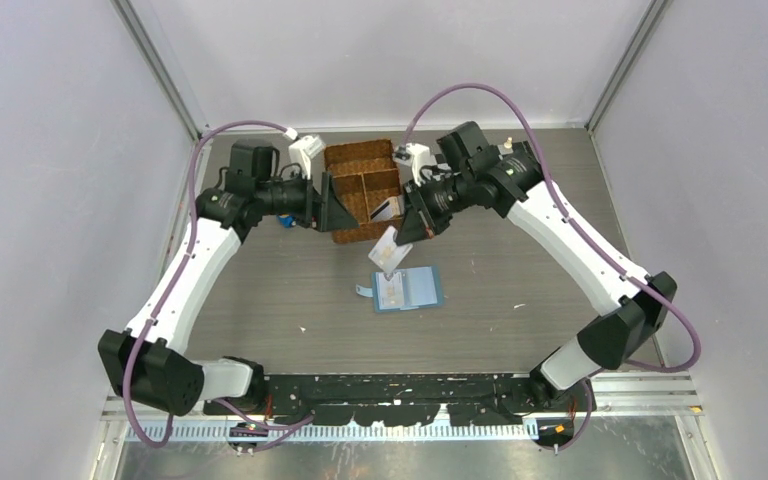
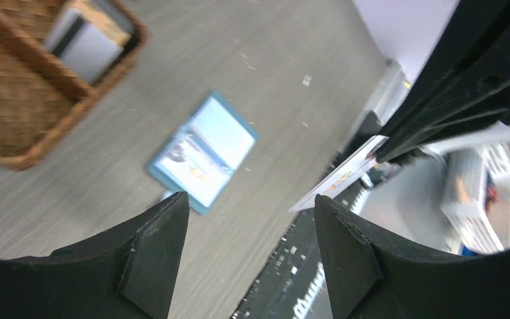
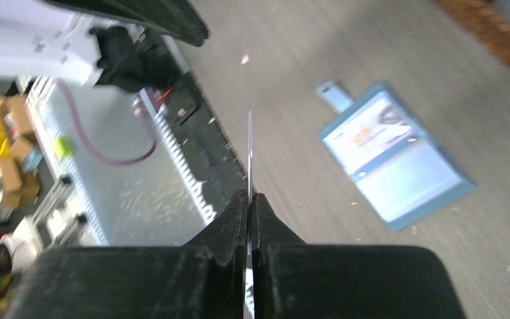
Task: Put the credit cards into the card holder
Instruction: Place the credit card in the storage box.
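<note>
- The right claw [image 3: 249, 199] is clamped tight on one credit card [image 3: 249, 153], gripped by an end. In the right wrist view the card shows edge-on and sticks out past the fingertips.
- The card holder [image 3: 395, 156] lies just below and ahead of that claw, apart from the card's free end. It is open flat on the table [image 1: 520, 300], with its pale pockets up and its snap tab out to one side.
- One pocket shows orange print, so a card may already be seated; the blur keeps me from being sure.
- By my judgement the task is partway done: this card is not yet in, and it needs lowering and lining up with a pocket mouth.
- Beside the right claw, toward the far side, stands the wicker basket [image 1: 360, 148], with more cards [image 1: 385, 210] in a compartment waiting to be moved.
- Across the basket from the right claw, the left claw [image 2: 249, 206] hangs with its fingers spread and nothing between them.
- The basket rim close behind the right claw is the tight edge, and the left claw is near.
- Bare table lies around the holder on its other sides, and the side walls [image 1: 60, 150] are well apart.
</note>
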{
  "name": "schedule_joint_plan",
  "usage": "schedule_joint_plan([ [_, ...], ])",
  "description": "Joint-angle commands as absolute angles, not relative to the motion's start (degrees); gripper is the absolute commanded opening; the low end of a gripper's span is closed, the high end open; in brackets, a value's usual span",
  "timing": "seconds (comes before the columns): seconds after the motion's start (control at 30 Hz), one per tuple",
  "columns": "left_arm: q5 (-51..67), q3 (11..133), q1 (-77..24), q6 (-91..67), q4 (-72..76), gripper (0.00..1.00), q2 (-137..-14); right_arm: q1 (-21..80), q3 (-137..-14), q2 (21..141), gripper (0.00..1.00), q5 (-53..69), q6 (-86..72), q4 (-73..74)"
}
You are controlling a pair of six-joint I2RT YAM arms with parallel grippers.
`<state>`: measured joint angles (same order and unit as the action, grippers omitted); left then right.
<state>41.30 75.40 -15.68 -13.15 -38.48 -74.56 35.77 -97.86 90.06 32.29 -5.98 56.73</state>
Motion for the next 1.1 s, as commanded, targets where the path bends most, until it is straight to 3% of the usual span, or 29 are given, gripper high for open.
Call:
schedule_joint_plan([
  [0.0,58.6,72.1,-19.4,-10.7,-34.9,0.71,-73.1,36.0,-93.9,85.8,0.00,49.1,2.0,59.4],
  [0.27,68.9,68.7,-31.2,-8.7,-32.4,0.76,-74.6,36.0,-91.1,82.2,0.00,54.9,4.7,60.2],
  [0.37,70.8,67.4,-32.6,-8.6,-31.7,0.74,-75.1,36.1,-91.2,81.6,0.00,55.0,5.0,60.2],
  [0.5,70.1,67.0,-32.7,-8.3,-31.8,0.58,-75.1,35.9,-90.6,81.0,0.00,54.4,5.6,60.3],
  [0.57,70.1,66.8,-32.7,-8.4,-31.5,0.44,-75.1,36.0,-90.4,81.2,0.00,54.2,5.9,60.6],
  [0.63,70.5,66.6,-32.7,-9.2,-30.4,0.23,-75.4,36.0,-90.7,81.4,0.02,52.9,5.6,60.4],
  [0.7,70.3,66.5,-32.7,-9.6,-29.7,0.05,-75.6,35.9,-90.7,81.2,0.12,48.5,2.4,57.7],
  [0.73,69.3,66.7,-32.7,-9.5,-29.6,0.00,-75.6,35.5,-90.5,80.9,0.23,46.7,0.6,56.2],
  [0.8,65.9,66.9,-32.4,-9.4,-29.6,0.00,-75.6,34.1,-89.3,79.9,0.44,44.0,-4.1,51.9],
  [0.87,60.4,67.1,-31.8,-10.7,-28.8,0.00,-75.7,31.7,-87.2,78.6,0.57,42.3,-9.3,46.3],
  [0.97,55.4,66.3,-28.9,-16.1,-24.1,0.00,-75.9,27.3,-81.6,76.2,0.66,40.2,-19.1,35.2],
  [1.07,49.0,64.2,-25.2,-24.7,-15.8,0.00,-75.7,24.4,-75.3,75.0,0.69,37.2,-29.1,22.9],
])
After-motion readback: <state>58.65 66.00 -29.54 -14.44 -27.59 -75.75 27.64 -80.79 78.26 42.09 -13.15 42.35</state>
